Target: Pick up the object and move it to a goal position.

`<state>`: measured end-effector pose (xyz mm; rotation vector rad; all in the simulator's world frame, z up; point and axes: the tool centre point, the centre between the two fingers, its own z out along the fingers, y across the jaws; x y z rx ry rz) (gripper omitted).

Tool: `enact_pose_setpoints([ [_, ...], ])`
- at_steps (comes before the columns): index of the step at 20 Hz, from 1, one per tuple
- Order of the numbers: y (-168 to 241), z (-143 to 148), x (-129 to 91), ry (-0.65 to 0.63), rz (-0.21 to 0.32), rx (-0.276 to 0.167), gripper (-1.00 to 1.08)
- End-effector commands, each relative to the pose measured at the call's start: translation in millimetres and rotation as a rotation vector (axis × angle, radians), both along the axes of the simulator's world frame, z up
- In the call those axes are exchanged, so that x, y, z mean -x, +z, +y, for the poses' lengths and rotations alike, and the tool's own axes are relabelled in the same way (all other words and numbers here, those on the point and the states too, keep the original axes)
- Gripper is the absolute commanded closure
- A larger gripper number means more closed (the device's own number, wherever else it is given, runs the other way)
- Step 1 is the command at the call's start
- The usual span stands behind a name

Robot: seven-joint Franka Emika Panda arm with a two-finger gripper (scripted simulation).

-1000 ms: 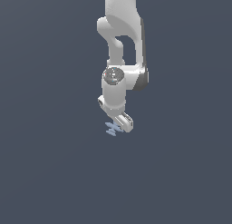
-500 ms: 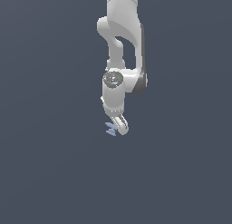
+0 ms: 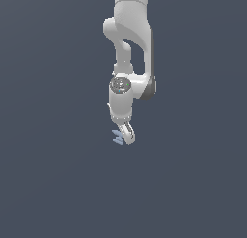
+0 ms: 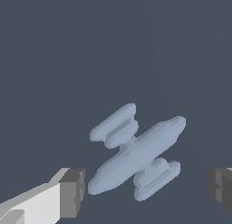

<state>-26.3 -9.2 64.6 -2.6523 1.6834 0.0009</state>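
Object (image 4: 136,150): one small pale blue-grey zigzag piece, a long rounded bar with shorter bars alongside it on both sides, lying on a plain dark grey floor (image 3: 53,184); in the exterior view (image 3: 117,136) it shows just to the exterior view's left of the lowered fingertips. Gripper (image 3: 126,134): white, at the end of the Panda arm (image 3: 129,44), which hangs down from above; the wrist view shows its two dark-padded fingers (image 4: 72,192) set apart, one on each side of the piece, with clear floor between each pad and the nearest bar. Contact: none visible; nothing is clamped. Status, as judged: the approach and the straddling of the piece look done or nearly so; the closing of the fingers, the lift and the carry to the goal are all left. Goal position: no marker appears in either view, so its place cannot be told. Height of the pads above the floor: cannot tell from these views.
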Motion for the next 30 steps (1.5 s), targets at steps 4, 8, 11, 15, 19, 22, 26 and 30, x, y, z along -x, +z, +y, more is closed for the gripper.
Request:
enact_pose_setpoints([
  [4, -8.1, 0.1, 0.3, -0.001, 0.0, 0.0, -0.92],
  [8, -26.2, -0.4, 1.0, -0.004, 0.0, 0.0, -0.92],
  [11, -40.1, -0.4, 1.2, -0.005, 0.0, 0.0, -0.92],
  [15, -49.4, 0.0, 0.6, -0.005, 0.0, 0.0, -0.92],
  [19, -50.4, 0.0, 0.4, -0.005, 0.0, 0.0, 1.08],
  [22, -50.4, 0.0, 0.4, -0.005, 0.0, 0.0, 1.08],
  [26, -50.4, 0.0, 0.4, -0.005, 0.0, 0.0, 1.08],
  [30, -46.9, 1.7, -2.0, -0.005, -0.005, -0.001, 1.08],
])
